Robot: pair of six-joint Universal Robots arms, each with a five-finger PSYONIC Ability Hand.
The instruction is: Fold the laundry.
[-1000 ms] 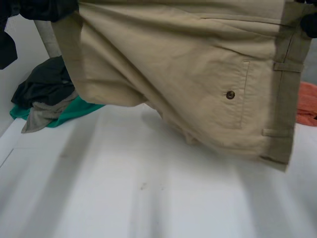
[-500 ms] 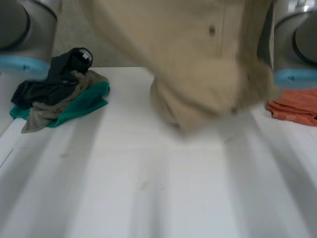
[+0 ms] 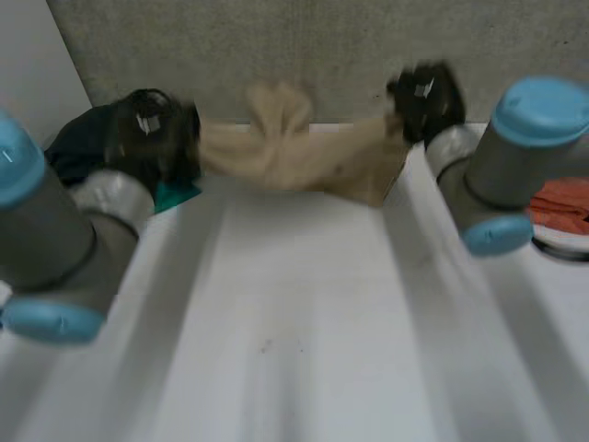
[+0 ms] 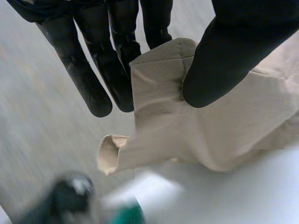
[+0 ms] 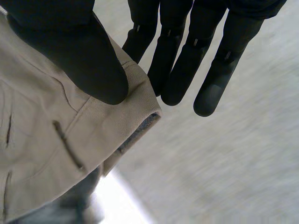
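Two hands hold one beige garment [image 3: 294,152], stretched between them over the far edge of the table [image 3: 294,359], close to the grey wall.

Left hand [image 3: 152,133]: the wrist view shows the thumb pressing a hemmed corner against straight fingers [image 4: 100,88]. It is a pinch, not a fist.

Right hand [image 3: 425,97]: same grip. The thumb sits on the waistband corner beside a belt loop, w/ straight fingers [image 5: 184,70] backing the cloth.

Garment condition: the ends are taut at the hands and the middle is bunched and sagging. Cannot tell whether it touches the table.

Assessment: gripping opposite ends keeps the piece spread widthwise, prob. so it can be laid out flat before any fold. The far position leaves room to draw it down the table. Folding proper is not yet begun.

Other items: a dark-and-green pile [image 3: 81,143] just beside the left hand and an orange cloth [image 3: 563,198] beyond the right arm, both at the sides, likely waiting stock.

Risk: the bunched middle may set down creased.
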